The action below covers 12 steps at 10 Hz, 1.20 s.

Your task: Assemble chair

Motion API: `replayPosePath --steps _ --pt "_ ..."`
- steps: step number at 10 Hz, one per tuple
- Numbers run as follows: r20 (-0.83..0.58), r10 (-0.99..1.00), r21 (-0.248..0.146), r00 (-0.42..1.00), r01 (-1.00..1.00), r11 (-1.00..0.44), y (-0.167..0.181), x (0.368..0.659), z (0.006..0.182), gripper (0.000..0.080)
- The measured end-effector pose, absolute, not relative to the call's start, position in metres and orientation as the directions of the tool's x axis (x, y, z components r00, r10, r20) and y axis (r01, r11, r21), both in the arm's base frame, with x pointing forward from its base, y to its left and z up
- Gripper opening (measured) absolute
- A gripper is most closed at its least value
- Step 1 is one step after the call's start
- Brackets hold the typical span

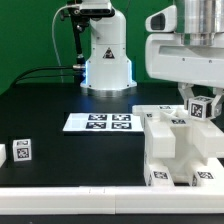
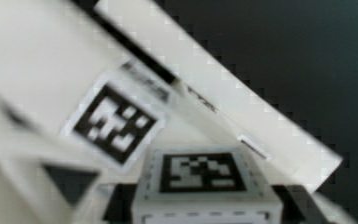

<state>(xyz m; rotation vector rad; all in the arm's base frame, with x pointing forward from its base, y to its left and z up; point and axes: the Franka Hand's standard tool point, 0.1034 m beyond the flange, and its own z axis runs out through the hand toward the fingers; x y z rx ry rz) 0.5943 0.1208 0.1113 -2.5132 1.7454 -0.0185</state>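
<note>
At the near right of the exterior view, a white blocky chair assembly point(image 1: 178, 150) is seen standing on the black desk point(image 1: 70, 150), with square black-and-white marker tags on its front and top faces. No brand name or readable writing is shown on any part; only the tag patterns are visible. At the near left edge of the exterior view, two small loose white parts point(image 1: 20, 151), only one showing a tag, are set on the desk, well apart from the assembly. Farther back, near the middle, the marker board point(image 1: 100, 122) with four tags lies flat. Above the assembly, on the exterior view's right, the gripper point(image 1: 200, 104) holds a small tagged piece point(image 1: 199, 109) at the top of the assembly. The fingers are closed on the piece. In the blurred wrist view, one tag point(image 2: 114, 122) on a white chair surface and one on the held piece are seen close up. At the far side, the robot base point(image 1: 105, 55) stands before a green backdrop.
</note>
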Motion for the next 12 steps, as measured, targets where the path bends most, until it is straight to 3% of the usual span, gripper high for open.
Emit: replayPosePath --steps 1,3,5,6,7,8,9,12 --pt "-0.055 -0.979 -0.088 0.195 -0.978 -0.19 0.1213 0.5958 0.1114 0.0263" --pt "-0.1 -0.995 -0.094 0.018 -0.996 -0.009 0.1186 0.5946 0.1107 0.0263" --pt "-0.098 -0.994 -0.095 0.04 -0.995 -0.031 0.1185 0.5946 0.1107 0.027" --pt "-0.084 -0.981 -0.094 0.177 -0.981 -0.169 0.1181 0.5928 0.1097 0.027" --pt "-0.08 -0.931 -0.084 0.356 -0.933 -0.349 0.1187 0.5911 0.11 0.0488" --pt "-0.076 -0.88 -0.099 0.47 -0.881 -0.462 0.1172 0.5932 0.1111 0.0488" --pt "-0.078 -0.794 -0.092 0.603 -0.797 -0.596 0.1156 0.5906 0.1102 0.0619" --pt "-0.048 -0.649 -0.104 0.76 -0.65 -0.753 0.1137 0.5915 0.1101 0.0648"
